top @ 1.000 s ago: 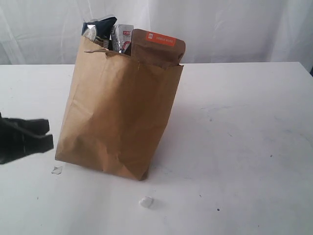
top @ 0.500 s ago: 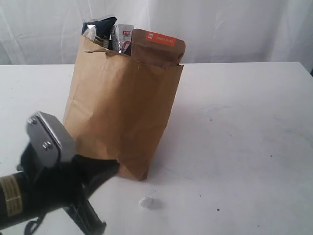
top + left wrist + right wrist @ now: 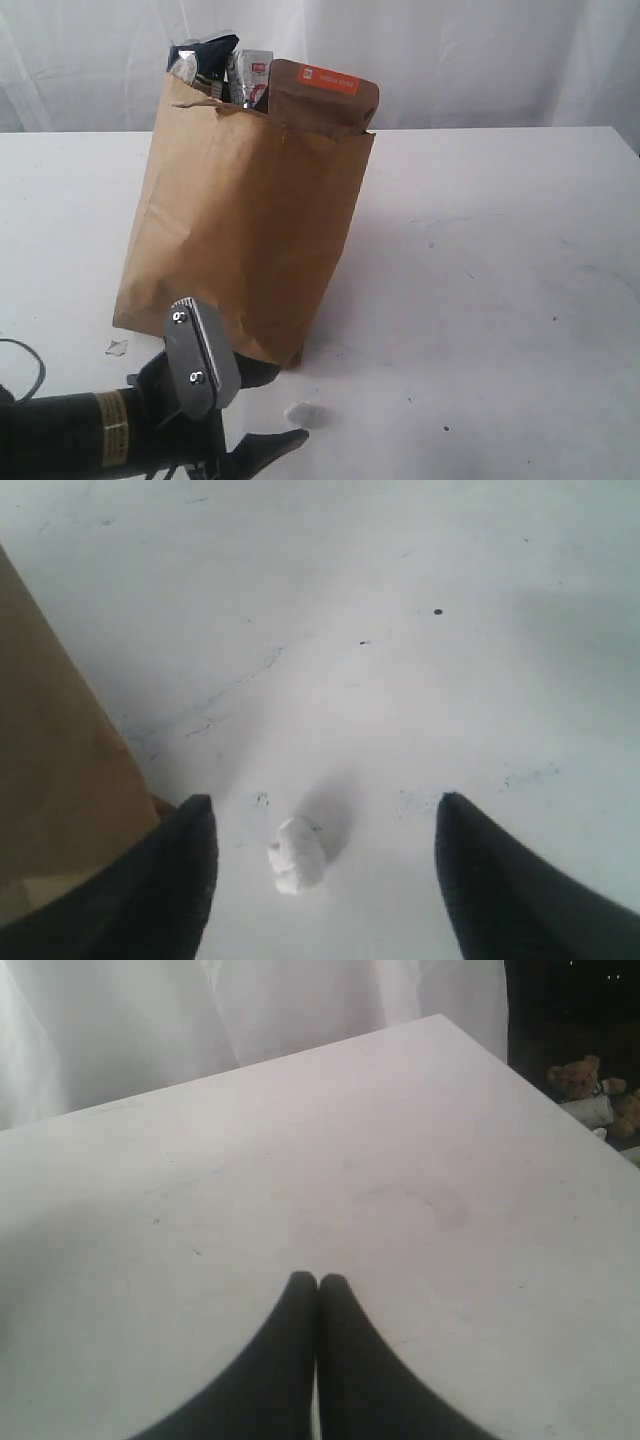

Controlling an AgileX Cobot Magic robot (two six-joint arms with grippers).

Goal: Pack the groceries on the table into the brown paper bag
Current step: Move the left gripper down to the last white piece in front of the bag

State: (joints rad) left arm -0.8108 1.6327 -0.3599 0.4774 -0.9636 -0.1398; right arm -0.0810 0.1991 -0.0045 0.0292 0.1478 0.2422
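The surface (image 3: 500, 300) is lying bare of groceries in every view. The bag (image 3: 245, 230) is standing upright just behind the left claw (image 3: 275, 408), where it stood a second ago. Sticking out of its torn rim, high above that claw, are the pouch (image 3: 320, 100), a dark packet (image 3: 200, 55) and a pale packet top. The packing is therefore looking finished, or nearly so, though the jars and the can are not showing.

What is changing is the left arm. A second ago it was waiting at the far left edge with its claw together. It has since swung across the front of the bag and is now reaching in low from the near left, its wrist almost level with the surface. The claw's jaws are now standing well apart. One jaw is passing close to the bag's bottom corner; whether it is touching the paper I cannot tell. A white bit (image 3: 297, 855) is lying between the jaws, ungripped. It is no grocery, so this reach is probably adding nothing to the bag.

The right claw (image 3: 318, 1285) is hovering over bare surface, jaws pressed together and holding nothing.
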